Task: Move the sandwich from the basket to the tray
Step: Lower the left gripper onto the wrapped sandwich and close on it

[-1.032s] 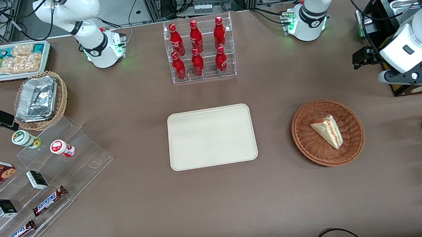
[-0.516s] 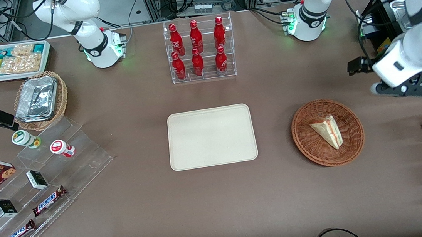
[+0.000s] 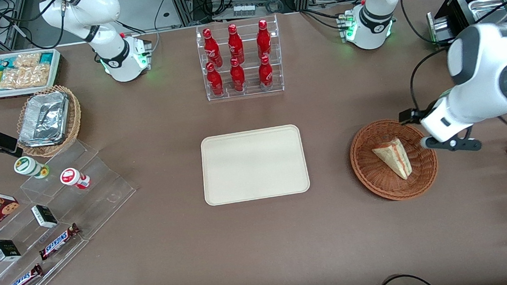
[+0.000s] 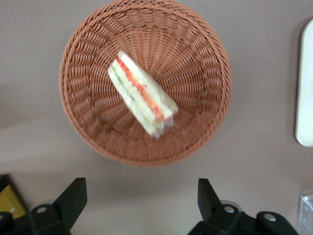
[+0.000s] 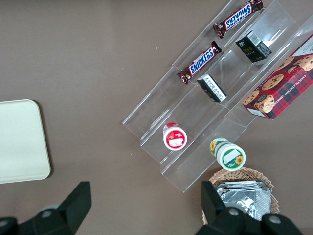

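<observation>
The sandwich (image 3: 392,157) lies inside the reddish-brown wicker basket (image 3: 378,181) on the brown bench (image 3: 263,244), toward the working arm's end. The cream tray (image 3: 254,164) sits mid-bench, apart from the basket and bare.

Front view: the left arm's gripper (image 3: 450,144) hangs above the basket's rim on the side toward the working arm's end; its finger spacing cannot be read here. This view alone shows the clear rack of red bottles (image 3: 237,59), farther from the camera than the tray.

Left wrist view: the gripper (image 4: 142,200) stands wide open, its two dark fingers (image 4: 73,198) spread well apart and holding nothing, over bare bench just beside the basket (image 4: 205,127). The sandwich (image 4: 142,93) shows its cut edge, red and pale layers between light bread, which the front view shows only as a thin red line. One edge of the tray (image 4: 304,83) is visible.

Right wrist view: shows the parked arm's end of the bench, with a corner of the tray (image 5: 22,142) and a clear stepped stand (image 5: 195,122). Two candy bars (image 5: 199,61) read "SNICKERS". A red box (image 5: 281,88) pictures chocolate-chip cookies; its lettering reads roughly "CHOCOLATE CHIP COOKIES". Two round-lidded cups (image 5: 175,136), one red-topped and one green-topped, stand on the steps; their labels are unreadable.
</observation>
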`<state>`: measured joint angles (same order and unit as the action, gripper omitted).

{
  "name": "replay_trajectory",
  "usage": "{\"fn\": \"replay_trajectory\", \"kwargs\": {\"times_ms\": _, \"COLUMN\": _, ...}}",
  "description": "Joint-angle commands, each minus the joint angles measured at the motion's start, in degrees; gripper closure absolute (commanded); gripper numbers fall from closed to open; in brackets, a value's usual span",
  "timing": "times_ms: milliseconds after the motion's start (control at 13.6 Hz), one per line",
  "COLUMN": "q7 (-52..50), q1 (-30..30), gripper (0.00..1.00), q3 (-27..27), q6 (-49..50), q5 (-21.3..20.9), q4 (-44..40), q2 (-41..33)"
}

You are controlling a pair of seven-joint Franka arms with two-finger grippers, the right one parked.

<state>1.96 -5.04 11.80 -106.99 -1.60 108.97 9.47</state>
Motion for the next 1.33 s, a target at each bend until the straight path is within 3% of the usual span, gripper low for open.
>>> {"fn": "replay_trajectory", "kwargs": {"times_ms": 0, "q7": -5.1, "q1": -0.8, "gripper": 0.0, "q3": 0.5, "q6": -10.0, "q5": -0.1, "q4": 7.9, "q2": -1.3}}
{"fn": "replay_trajectory", "kwargs": {"times_ms": 147, "q7": -12.9, "q1": -0.8, "gripper": 0.0, "q3": 0.5, "q6": -14.7, "q5": -0.1, "q4": 10.5, "q2": -1.3}}
{"fn": "replay_trajectory", "kwargs": {"times_ms": 368, "q7": -35.7, "q1": -0.7, "gripper": 0.0, "q3": 0.5, "q6": -27.7, "q5": -0.1, "q4": 17.8, "q2": -2.6}}
{"fn": "replay_trajectory", "kwargs": {"times_ms": 442, "q7": -38.3, "q1": -0.7, "gripper": 0.0, "q3": 0.6, "q6": -30.1, "q5": -0.1, "q4": 18.7, "q2": -2.4}}
{"fn": "replay_trajectory", "kwargs": {"times_ms": 884, "q7": -46.7, "q1": -0.8, "gripper": 0.0, "q3": 0.6, "q6": -34.9, "q5": 0.0, "q4": 19.2, "q2": 2.1}}
{"fn": "replay_trajectory", "kwargs": {"times_ms": 1179, "q7": -47.0, "q1": -0.8, "gripper": 0.0, "q3": 0.6, "q6": -36.4, "q5": 0.0, "q4": 19.2, "q2": 5.0}}
{"fn": "replay_trajectory", "kwargs": {"times_ms": 1253, "q7": -47.2, "q1": -0.8, "gripper": 0.1, "q3": 0.6, "q6": -36.4, "q5": 0.0, "q4": 19.2, "q2": 5.4}}
